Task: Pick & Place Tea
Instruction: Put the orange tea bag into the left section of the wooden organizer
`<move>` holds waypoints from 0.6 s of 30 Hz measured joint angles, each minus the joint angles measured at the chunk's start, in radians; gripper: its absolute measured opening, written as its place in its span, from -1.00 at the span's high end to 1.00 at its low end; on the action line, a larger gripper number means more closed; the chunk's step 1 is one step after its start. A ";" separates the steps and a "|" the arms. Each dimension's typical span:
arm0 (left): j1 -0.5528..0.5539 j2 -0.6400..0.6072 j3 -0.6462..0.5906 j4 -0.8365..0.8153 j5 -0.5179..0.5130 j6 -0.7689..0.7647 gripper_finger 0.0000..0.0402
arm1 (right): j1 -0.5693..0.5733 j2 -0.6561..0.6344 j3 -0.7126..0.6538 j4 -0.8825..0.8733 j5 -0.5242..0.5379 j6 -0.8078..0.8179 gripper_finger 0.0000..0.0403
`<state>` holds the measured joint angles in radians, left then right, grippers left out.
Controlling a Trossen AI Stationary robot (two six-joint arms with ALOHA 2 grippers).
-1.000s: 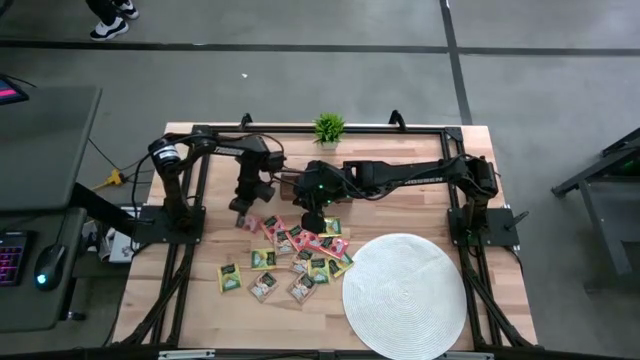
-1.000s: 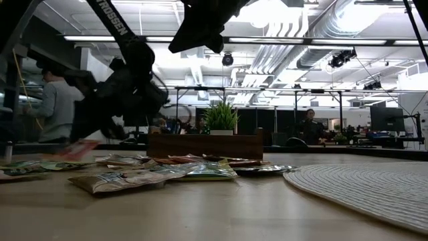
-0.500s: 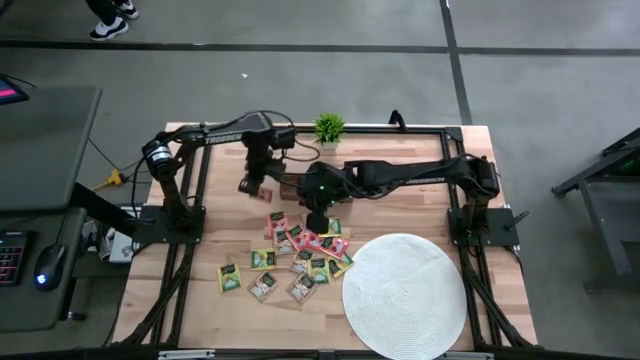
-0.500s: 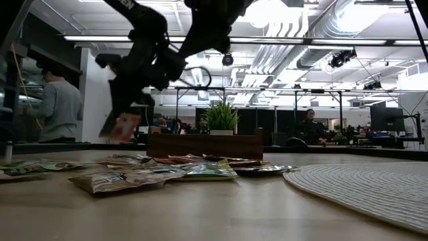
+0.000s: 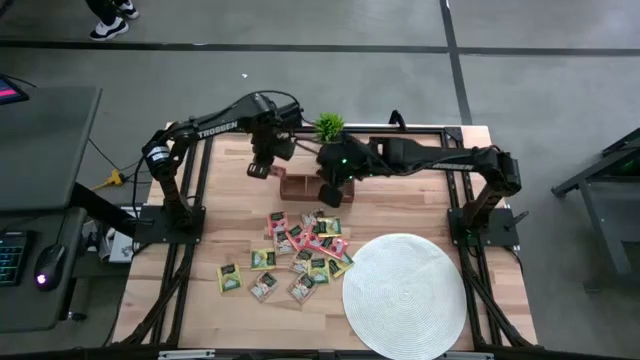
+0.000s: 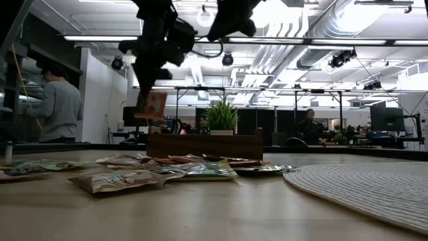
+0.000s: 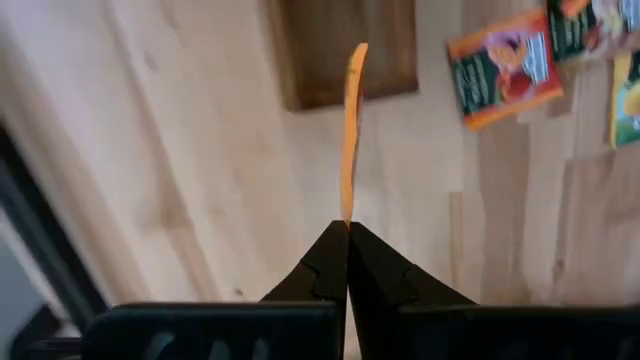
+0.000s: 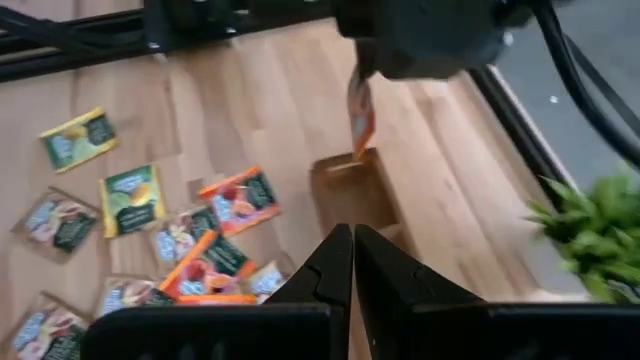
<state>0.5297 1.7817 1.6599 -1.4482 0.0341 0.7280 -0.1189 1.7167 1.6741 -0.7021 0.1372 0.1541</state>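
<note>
- Near the back edge of the table [image 5: 200,300], the left gripper [image 5: 260,168] hangs in the air with its fingers clamped on one pink-red tea packet [image 7: 350,130], held edge-on just beside the end of a small wooden box [image 5: 300,186].
- In the low view the held packet [image 6: 151,106] hangs above and to one side of the wooden box [image 6: 204,144], clear of the tabletop.
- The right gripper [image 5: 328,195] sits over the other end of the box, its fingers pressed together on nothing, as the right wrist view shows.
- The two arms crowd the same spot; the right arm's wrist covers part of the box from above.
- The rest of the tea packets [image 5: 295,255] lie scattered flat on the wood in front of the box, some overlapping, in pink-red, yellow and green.
- A round white mat [image 5: 405,295] lies just beside the pile; its near edge is cut off by the table frame.
- A small green potted plant [image 5: 329,127] stands at the back rail, just behind the box.
- The box looks empty from above; its walls hide the interior in the low view.
- A person [image 6: 55,110] stands in the room beyond the table.
</note>
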 joint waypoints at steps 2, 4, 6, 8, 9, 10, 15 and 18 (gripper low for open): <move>0.000 0.000 0.026 0.007 0.000 0.000 1.00 | -0.021 -0.012 0.000 -0.018 0.000 0.003 0.94; 0.000 0.000 0.045 0.013 0.000 0.000 1.00 | -0.035 -0.025 0.000 -0.036 0.013 0.004 0.94; 0.000 0.000 0.055 0.013 0.000 0.000 1.00 | -0.044 -0.028 0.000 -0.058 0.021 0.000 0.94; 0.000 0.000 0.055 0.009 -0.001 0.003 1.00 | -0.051 -0.031 -0.001 -0.097 0.011 -0.007 0.94; 0.000 0.000 0.055 0.007 -0.001 0.004 1.00 | -0.052 -0.031 -0.006 -0.113 0.011 -0.014 0.94; 0.000 0.000 0.055 0.007 -0.001 0.004 1.00 | -0.052 -0.032 -0.017 -0.114 0.010 -0.020 0.94; 0.000 0.000 0.055 0.011 -0.001 0.005 1.00 | -0.051 -0.038 -0.147 0.005 -0.021 -0.027 0.94; 0.000 0.000 0.055 0.010 -0.001 0.005 1.00 | -0.051 -0.040 -0.254 0.172 -0.094 -0.007 0.94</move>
<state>0.5297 1.7813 1.7149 -1.4379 0.0334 0.7334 -0.1701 1.6762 1.4204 -0.5301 0.0431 0.1466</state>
